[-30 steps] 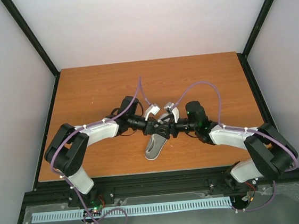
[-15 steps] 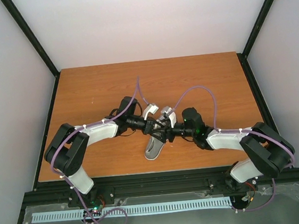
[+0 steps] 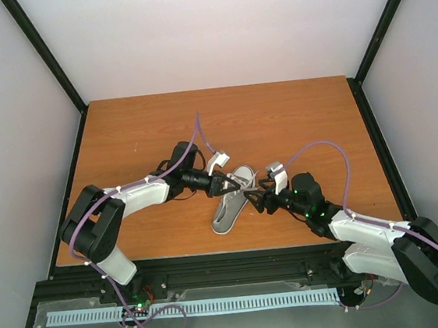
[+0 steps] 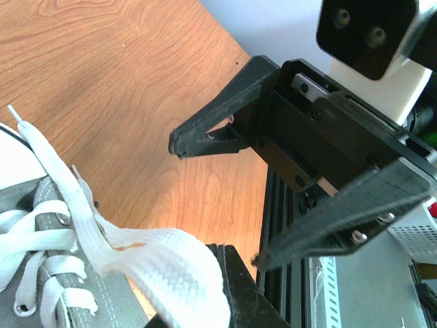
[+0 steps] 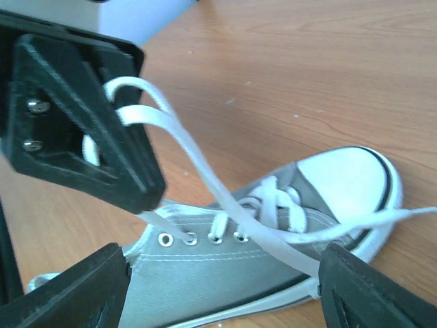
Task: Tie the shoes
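The grey sneaker (image 3: 228, 210) with white toe cap lies mid-table, toe pointing away from the arms. My left gripper (image 3: 234, 183) is above its laced part, shut on a fold of white lace (image 4: 174, 263) pinched at the fingertips (image 4: 220, 249). The right wrist view shows that lace (image 5: 198, 160) running from the left gripper down to the eyelets of the shoe (image 5: 225, 273). My right gripper (image 3: 258, 199) is wide open just right of the shoe, empty, with its fingers (image 5: 68, 290) up in the air above the table. It shows open in the left wrist view (image 4: 273, 184).
The wooden table (image 3: 292, 117) ends in a black frame rail (image 3: 214, 262) near the arm bases. Purple cables loop over both arms. A free lace end (image 5: 403, 217) trails past the toe cap.
My right arm has pulled back toward the near right, away from the left gripper. The left gripper stays over the shoe with the lace in it.
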Controlling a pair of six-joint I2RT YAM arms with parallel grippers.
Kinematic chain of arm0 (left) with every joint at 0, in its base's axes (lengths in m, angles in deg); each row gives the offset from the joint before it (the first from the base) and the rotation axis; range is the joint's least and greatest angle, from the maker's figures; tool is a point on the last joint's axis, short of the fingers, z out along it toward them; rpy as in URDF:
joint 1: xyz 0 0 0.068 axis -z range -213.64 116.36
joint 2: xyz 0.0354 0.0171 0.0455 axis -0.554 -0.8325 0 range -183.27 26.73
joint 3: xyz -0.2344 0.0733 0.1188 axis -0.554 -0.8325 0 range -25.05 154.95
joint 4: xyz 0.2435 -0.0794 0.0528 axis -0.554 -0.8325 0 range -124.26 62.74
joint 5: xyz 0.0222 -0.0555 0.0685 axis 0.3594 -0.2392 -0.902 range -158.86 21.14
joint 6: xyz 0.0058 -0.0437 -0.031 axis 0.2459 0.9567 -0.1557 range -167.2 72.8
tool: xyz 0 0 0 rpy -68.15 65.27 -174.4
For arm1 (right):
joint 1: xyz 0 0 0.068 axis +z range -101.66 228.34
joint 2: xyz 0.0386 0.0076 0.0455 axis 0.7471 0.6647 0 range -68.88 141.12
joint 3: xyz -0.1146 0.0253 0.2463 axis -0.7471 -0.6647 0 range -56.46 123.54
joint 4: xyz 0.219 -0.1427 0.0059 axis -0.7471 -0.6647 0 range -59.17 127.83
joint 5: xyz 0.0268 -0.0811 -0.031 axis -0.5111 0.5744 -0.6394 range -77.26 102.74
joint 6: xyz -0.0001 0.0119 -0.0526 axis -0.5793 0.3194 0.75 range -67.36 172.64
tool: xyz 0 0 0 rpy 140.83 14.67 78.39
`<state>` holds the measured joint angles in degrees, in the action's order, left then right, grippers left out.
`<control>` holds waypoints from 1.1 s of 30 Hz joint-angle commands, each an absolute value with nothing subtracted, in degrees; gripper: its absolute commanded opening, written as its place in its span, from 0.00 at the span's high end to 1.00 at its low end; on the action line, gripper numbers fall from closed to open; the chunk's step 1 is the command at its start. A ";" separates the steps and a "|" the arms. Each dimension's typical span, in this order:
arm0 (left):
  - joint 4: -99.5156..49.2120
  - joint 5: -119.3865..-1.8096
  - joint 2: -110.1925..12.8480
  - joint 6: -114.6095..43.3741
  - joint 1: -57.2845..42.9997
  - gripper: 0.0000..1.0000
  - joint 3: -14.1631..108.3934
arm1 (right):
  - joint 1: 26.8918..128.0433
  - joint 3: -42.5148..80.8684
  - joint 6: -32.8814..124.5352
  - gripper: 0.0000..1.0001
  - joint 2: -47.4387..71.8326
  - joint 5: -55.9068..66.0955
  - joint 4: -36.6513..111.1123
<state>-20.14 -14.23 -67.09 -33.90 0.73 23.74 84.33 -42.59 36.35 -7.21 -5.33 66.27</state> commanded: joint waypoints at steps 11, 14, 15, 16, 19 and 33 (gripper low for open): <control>-19.56 -12.36 -66.07 -34.81 0.28 0.97 23.83 | 82.71 -37.92 37.93 0.54 4.54 -6.11 65.70; -19.46 -12.22 -66.20 -34.82 0.28 0.97 23.82 | 82.76 -36.49 38.90 0.56 7.03 -6.83 66.34; -19.47 -12.25 -66.24 -34.81 0.28 0.97 23.84 | 82.71 -35.91 39.20 0.57 7.71 -6.78 66.24; -19.45 -12.24 -66.30 -34.76 0.28 0.97 23.90 | 82.71 -35.37 39.47 0.59 8.37 -6.46 66.11; -19.42 -12.06 -66.50 -34.76 0.28 0.97 23.87 | 82.76 -34.31 40.34 0.62 10.26 -5.47 66.12; -19.44 -13.19 -66.89 -34.78 0.28 0.97 23.99 | 83.36 -34.34 39.56 0.97 5.40 -3.95 58.38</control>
<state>-20.27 -13.42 -67.11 -33.92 0.49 23.44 82.86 -34.13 40.11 10.75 -5.09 62.38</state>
